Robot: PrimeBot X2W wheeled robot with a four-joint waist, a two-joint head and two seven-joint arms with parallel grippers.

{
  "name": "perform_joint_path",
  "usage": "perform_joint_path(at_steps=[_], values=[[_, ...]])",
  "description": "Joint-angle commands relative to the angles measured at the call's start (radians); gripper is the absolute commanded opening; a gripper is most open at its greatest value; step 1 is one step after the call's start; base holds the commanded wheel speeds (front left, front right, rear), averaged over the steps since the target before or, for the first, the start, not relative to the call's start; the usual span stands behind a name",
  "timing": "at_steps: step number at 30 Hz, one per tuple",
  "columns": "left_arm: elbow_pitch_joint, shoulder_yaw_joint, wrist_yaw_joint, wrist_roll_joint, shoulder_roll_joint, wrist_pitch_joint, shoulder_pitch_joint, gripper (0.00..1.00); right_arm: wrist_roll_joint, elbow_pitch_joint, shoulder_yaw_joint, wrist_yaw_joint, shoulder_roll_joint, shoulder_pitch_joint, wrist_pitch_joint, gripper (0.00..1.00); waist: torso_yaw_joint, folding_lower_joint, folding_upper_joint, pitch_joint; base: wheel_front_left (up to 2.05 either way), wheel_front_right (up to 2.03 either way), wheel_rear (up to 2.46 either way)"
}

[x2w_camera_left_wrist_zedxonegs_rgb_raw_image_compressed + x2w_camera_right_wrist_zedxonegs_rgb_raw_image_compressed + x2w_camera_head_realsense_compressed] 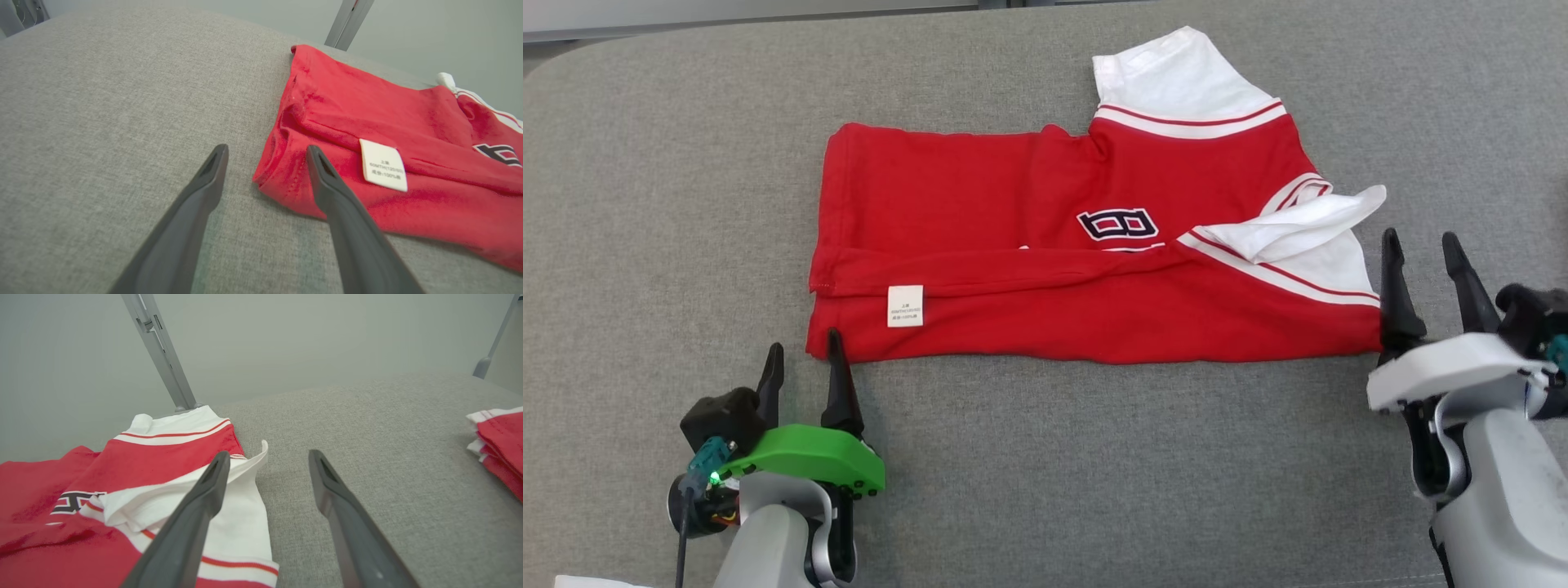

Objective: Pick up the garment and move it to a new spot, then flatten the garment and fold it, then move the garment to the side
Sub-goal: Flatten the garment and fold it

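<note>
- One red short-sleeved jersey (1029, 204) with white striped sleeves lies folded lengthwise on the grey woven fabric surface (686, 163).
- Left gripper (803, 347) sits at the near-left hem corner, fingers spread, holding nothing; one finger over red cloth, the other over bare surface.
- Right gripper (1419, 237) sits beside the near-right sleeve corner, likewise spread and empty.
</note>
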Motion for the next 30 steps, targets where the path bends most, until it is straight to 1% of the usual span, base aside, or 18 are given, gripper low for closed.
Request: perform_joint_path(at_steps=[1,3,7,12,15,16,17,18,19,21,22,23,24,26,30], values=[[0.003,-0.002,-0.001,-0.003,0.006,0.0,0.012,1.0,0.001,-0.019,0.003,-0.002,0.003,0.047,-0.003,1.0,-0.002,0.0,0.0,0.002,0.0,0.0,0.0],[0.004,0.0,0.001,-0.001,0.007,0.0,0.02,1.0,-0.002,-0.037,0.017,-0.002,0.005,0.089,-0.003,1.0,-0.007,0.0,0.0,0.005,0.0,0.0,0.0],[0.023,0.012,0.008,0.007,0.006,0.0,0.011,1.0,-0.006,-0.021,0.033,-0.002,0.012,0.14,-0.003,1.0,-0.021,0.0,0.0,0.014,0.0,0.0,0.0],[0.063,0.017,0.012,0.012,0.006,0.0,-0.01,1.0,-0.016,0.003,0.051,-0.002,0.022,0.145,-0.003,1.0,-0.033,0.0,0.0,0.022,0.0,0.0,0.0],[0.092,0.006,-0.001,0.007,0.006,0.001,-0.013,1.0,-0.021,0.02,0.061,-0.002,0.025,0.133,-0.003,1.0,-0.035,0.0,0.0,0.028,0.0,0.0,0.0],[0.099,0.0,-0.001,0.008,0.005,0.002,-0.014,0.64,-0.023,0.03,0.062,-0.002,0.027,0.129,-0.003,1.0,-0.035,0.0,0.0,0.029,0.0,0.0,0.0],[0.107,-0.008,-0.004,0.01,0.005,0.002,-0.016,0.36,-0.025,0.044,0.064,-0.002,0.027,0.124,-0.003,1.0,-0.034,0.0,0.0,0.03,0.0,0.0,0.0],[0.113,-0.016,-0.008,0.009,0.003,0.002,-0.017,0.05,-0.027,0.056,0.068,-0.002,0.027,0.12,-0.003,1.0,-0.032,0.0,0.0,0.031,0.0,0.0,0.0],[0.121,-0.024,-0.012,0.006,0.003,0.002,-0.018,0.0,-0.027,0.075,0.075,-0.002,0.027,0.115,-0.003,1.0,-0.031,0.0,0.0,0.032,0.0,0.0,0.0],[0.131,-0.038,-0.019,0.005,0.003,0.003,-0.021,0.0,-0.019,0.113,0.106,-0.001,0.029,0.113,0.0,1.0,-0.025,0.0,0.0,0.034,0.0,0.0,0.0],[0.133,-0.041,-0.02,0.005,0.003,0.004,-0.022,0.0,-0.014,0.123,0.12,-0.001,0.026,0.109,0.001,0.75,-0.023,0.0,0.0,0.035,0.0,0.0,0.0],[0.135,-0.045,-0.023,0.004,0.003,0.003,-0.023,0.0,-0.01,0.137,0.141,-0.001,0.021,0.107,0.003,0.4,-0.02,0.0,0.0,0.036,0.0,0.0,0.0],[0.136,-0.049,-0.026,0.004,0.004,0.003,-0.021,0.0,0.0,0.144,0.151,-0.001,0.018,0.106,0.004,0.0,-0.018,0.0,0.0,0.035,0.0,0.0,0.0],[0.137,-0.054,-0.029,0.004,0.004,0.003,-0.013,0.0,0.015,0.151,0.166,-0.001,0.009,0.103,0.004,0.0,-0.014,0.0,0.0,0.031,0.0,0.0,0.0],[0.111,-0.044,-0.04,0.008,0.004,0.002,0.01,0.0,0.046,0.131,0.16,-0.002,-0.007,0.116,0.003,0.0,-0.009,0.0,0.0,0.006,0.0,0.0,0.0]])
